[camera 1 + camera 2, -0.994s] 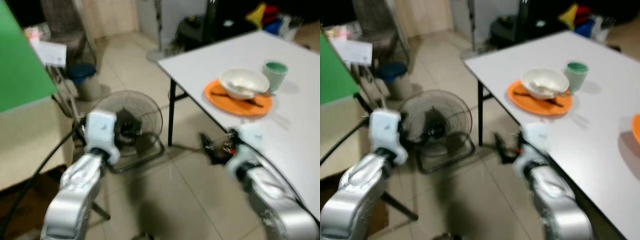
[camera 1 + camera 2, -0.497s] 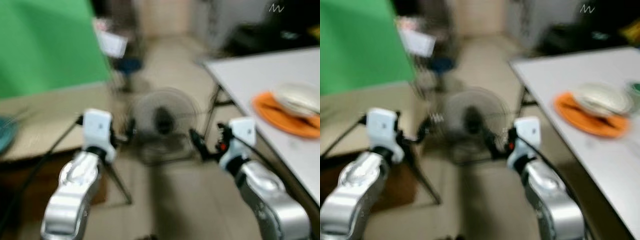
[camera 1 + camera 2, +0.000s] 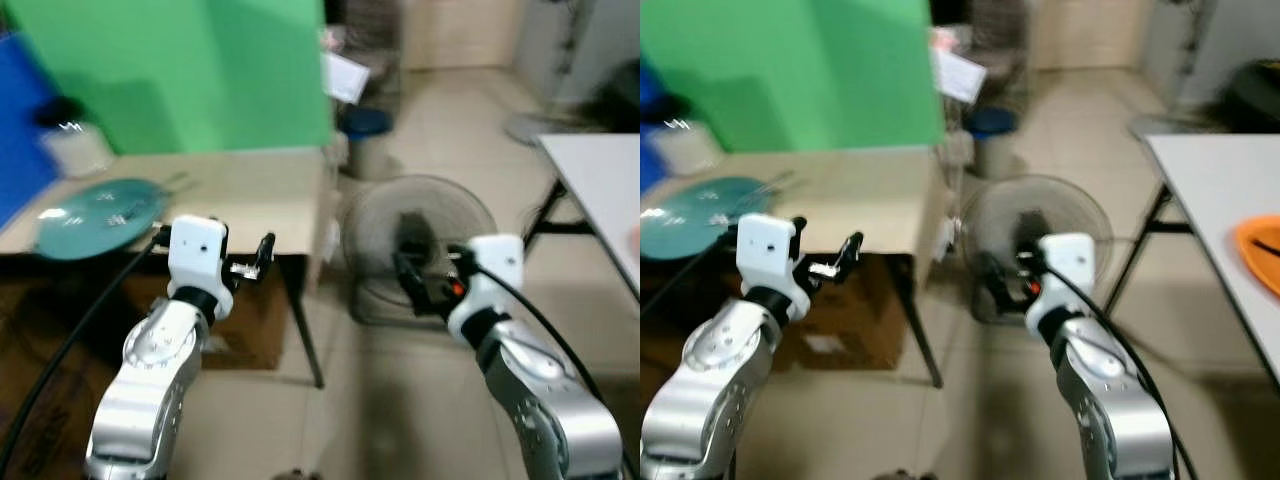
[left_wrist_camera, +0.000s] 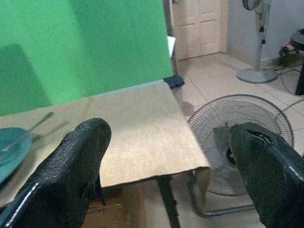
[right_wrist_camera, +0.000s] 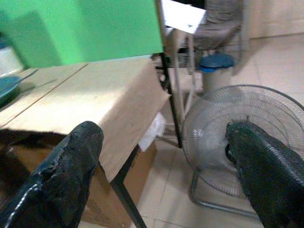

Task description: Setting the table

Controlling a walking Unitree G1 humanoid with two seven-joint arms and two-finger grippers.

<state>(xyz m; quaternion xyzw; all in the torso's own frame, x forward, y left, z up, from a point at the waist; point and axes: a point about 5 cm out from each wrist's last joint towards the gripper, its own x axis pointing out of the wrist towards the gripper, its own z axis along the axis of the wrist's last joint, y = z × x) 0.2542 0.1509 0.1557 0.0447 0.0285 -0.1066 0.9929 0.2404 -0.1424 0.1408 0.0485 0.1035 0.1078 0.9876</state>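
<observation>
My head camera has swung left since a second ago: the white table [image 3: 1230, 170] that filled the right side then is now just a corner at the right edge, and the bowl and green cup that stood on it have gone out of frame. Of the orange plate [image 3: 1260, 252] I see only a sliver at that table's right margin.

A tan, paper-covered bench [image 3: 230, 195] has come into view, backed by a flat green board [image 3: 190, 70]. One round teal plate [image 3: 100, 212] lies near the bench's left end, with something thin and metallic, perhaps a utensil, [image 4: 40, 121] lying on it and sticking out over the rim toward the board; it is too blurred to name for certain. One pale lidded container [image 3: 72, 145] stands at the bench's far left corner. A brown cardboard box [image 3: 840, 320] sits beneath the bench.

One round wire-cage floor fan [image 3: 418, 240] rests on the beige tile floor [image 3: 340, 400] between bench and table.

My left gripper [image 3: 255, 258] is raised just off the bench's near edge, its two fingers spread apart and holding nothing. My right gripper [image 3: 412, 283] hangs in front of the fan, fingers likewise parted and empty.
</observation>
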